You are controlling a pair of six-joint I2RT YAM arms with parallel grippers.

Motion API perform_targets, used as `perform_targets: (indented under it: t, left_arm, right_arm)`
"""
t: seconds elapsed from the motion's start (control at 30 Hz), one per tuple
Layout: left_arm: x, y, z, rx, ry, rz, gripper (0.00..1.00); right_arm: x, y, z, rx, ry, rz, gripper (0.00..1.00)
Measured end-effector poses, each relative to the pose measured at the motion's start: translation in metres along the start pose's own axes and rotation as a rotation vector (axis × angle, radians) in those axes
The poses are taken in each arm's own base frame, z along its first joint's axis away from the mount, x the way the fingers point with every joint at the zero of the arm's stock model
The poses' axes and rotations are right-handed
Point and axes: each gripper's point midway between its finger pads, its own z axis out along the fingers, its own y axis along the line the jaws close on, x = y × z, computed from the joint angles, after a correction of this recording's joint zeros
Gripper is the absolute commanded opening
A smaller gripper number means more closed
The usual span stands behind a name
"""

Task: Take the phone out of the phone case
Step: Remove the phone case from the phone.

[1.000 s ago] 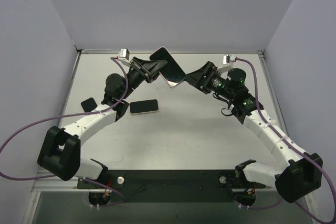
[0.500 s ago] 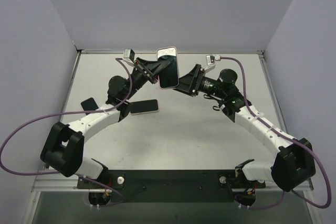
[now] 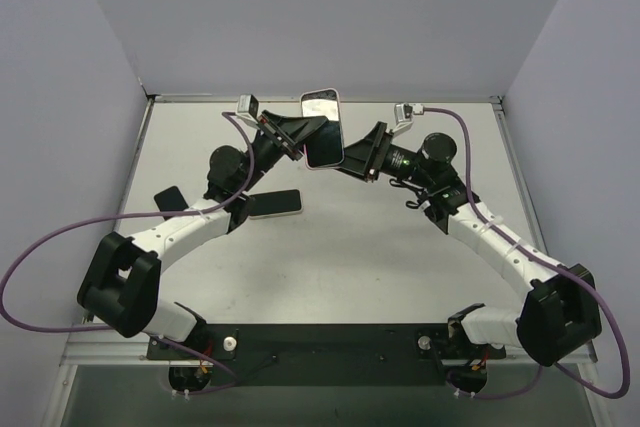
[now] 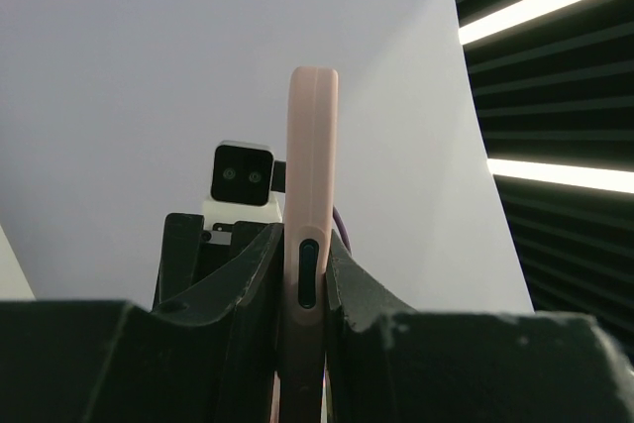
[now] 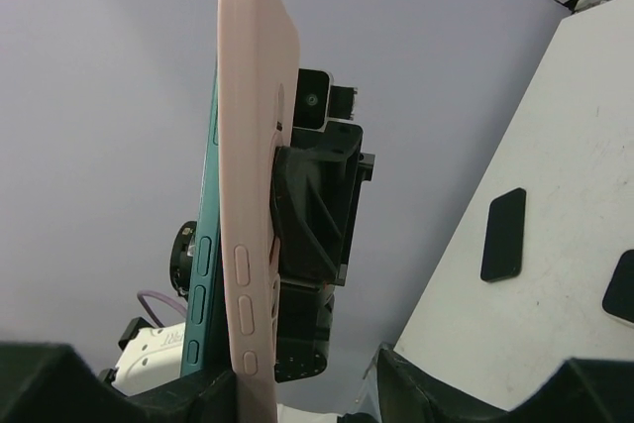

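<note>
Pink case (image 5: 253, 195) with teal phone (image 5: 206, 274) partly out of it, held in the air above the far part of the counter (image 3: 330, 267).
Left fingers (image 4: 248, 284) clamp the case edge-on, one pressed against each face. Right fingers (image 5: 426, 395) stand partly spread around its lower end, and one is apart from the case back. Second phone (image 3: 274, 203) lies flat on the counter below.
</note>
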Motion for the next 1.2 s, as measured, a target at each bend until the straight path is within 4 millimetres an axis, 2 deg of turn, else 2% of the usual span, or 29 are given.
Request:
perform_targets:
  t: [0.1,0.2,0.3,0.33,0.37,0.7,0.73,0.8,0.83,0.9,0.93,0.97,1.07,1.1,1.2]
  left_arm:
    - [0.001,0.002,0.0,-0.004,-0.006,-0.005,0.0]
    - [0.002,0.003,0.001,-0.005,-0.014,-0.009,0.0]
    - [0.002,0.005,0.001,-0.009,-0.023,-0.007,0.0]
    - [0.002,0.007,0.0,-0.013,-0.028,-0.007,0.0]
    - [0.001,0.009,0.0,-0.017,-0.033,-0.005,0.0]
    - [0.009,0.027,-0.004,-0.046,-0.022,-0.02,0.02]
    - [0.012,0.029,-0.003,-0.048,-0.014,-0.025,0.15]
    - [0.018,0.035,-0.004,-0.058,0.008,-0.035,0.28]
    - [0.022,0.038,-0.005,-0.066,0.022,-0.036,0.39]
    - [0.03,0.045,-0.007,-0.089,0.055,-0.029,0.49]
    - [0.035,0.05,-0.009,-0.108,0.085,-0.016,0.56]
    - [0.043,0.058,-0.012,-0.137,0.126,0.0,0.67]
    - [0.067,0.08,-0.024,-0.228,0.242,0.04,0.82]
    - [0.071,0.087,-0.029,-0.261,0.267,0.052,0.84]
    - [0.074,0.104,-0.041,-0.345,0.302,0.101,0.87]
  right_arm:
    - [-0.002,0.001,-0.002,0.001,-0.013,0.001,0.43]
    - [-0.004,0.002,-0.004,0.003,-0.027,0.002,0.36]
    - [-0.006,0.004,-0.005,-0.003,-0.037,0.005,0.18]
    - [-0.007,0.006,-0.004,-0.009,-0.041,0.005,0.03]
    - [-0.008,0.008,-0.004,-0.013,-0.044,0.011,0.0]
    - [-0.009,0.002,-0.016,0.043,-0.063,0.066,0.0]
    - [-0.009,0.001,-0.019,0.061,-0.067,0.06,0.0]
    - [-0.006,-0.004,-0.026,0.114,-0.074,0.051,0.0]
    - [-0.004,-0.007,-0.03,0.141,-0.076,0.041,0.0]
    - [-0.001,-0.013,-0.038,0.202,-0.08,0.029,0.0]
    - [-0.005,-0.015,-0.041,0.234,-0.101,0.016,0.0]
    - [-0.01,-0.019,-0.046,0.271,-0.127,0.0,0.0]
    - [-0.037,-0.043,-0.068,0.438,-0.252,-0.049,0.0]
    - [-0.045,-0.056,-0.079,0.511,-0.289,-0.065,0.0]
    - [-0.047,-0.082,-0.1,0.67,-0.31,-0.09,0.0]
